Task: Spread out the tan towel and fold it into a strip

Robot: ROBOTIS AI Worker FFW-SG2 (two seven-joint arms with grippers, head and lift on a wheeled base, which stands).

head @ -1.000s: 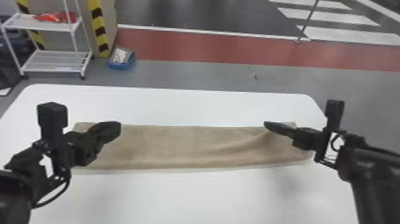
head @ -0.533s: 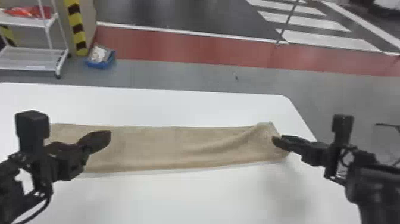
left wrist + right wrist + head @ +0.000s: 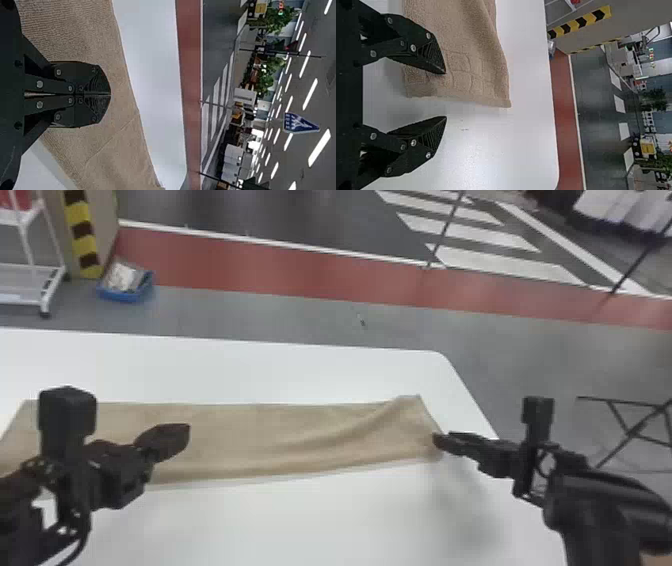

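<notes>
Towel point(image 3: 250, 435) is on the table, laid out as a long flat band running left to right in front of me. Reads as folded lengthwise already; layer count, can't tell. Most of it lies flat. Exception is the right end: diagonal ridge point(image 3: 370, 422) running up to the far corner, so that end isn't square.

My call on the step: strip is basically made, now in tidy-up, with the right end the open item.

Right tool point(image 3: 445, 95) is at that end, fingers spread apart, nothing clamped. One finger point(image 3: 421, 47) overlaps the towel, the other is over bare table. Left tool point(image 3: 110, 94) is over the left part of the band, fingers together, no cloth seen between them.

Next move: bring the right tool in line with the end edge, close on all layers, draw gently outward until the ridge flattens, release. Left tool could press the band down as an anchor.

Risks: pinching only the top layer and opening the fold, or dragging the whole strip askew.

Table point(image 3: 300, 530) is white and has room off the towel's right end for a short pull.
</notes>
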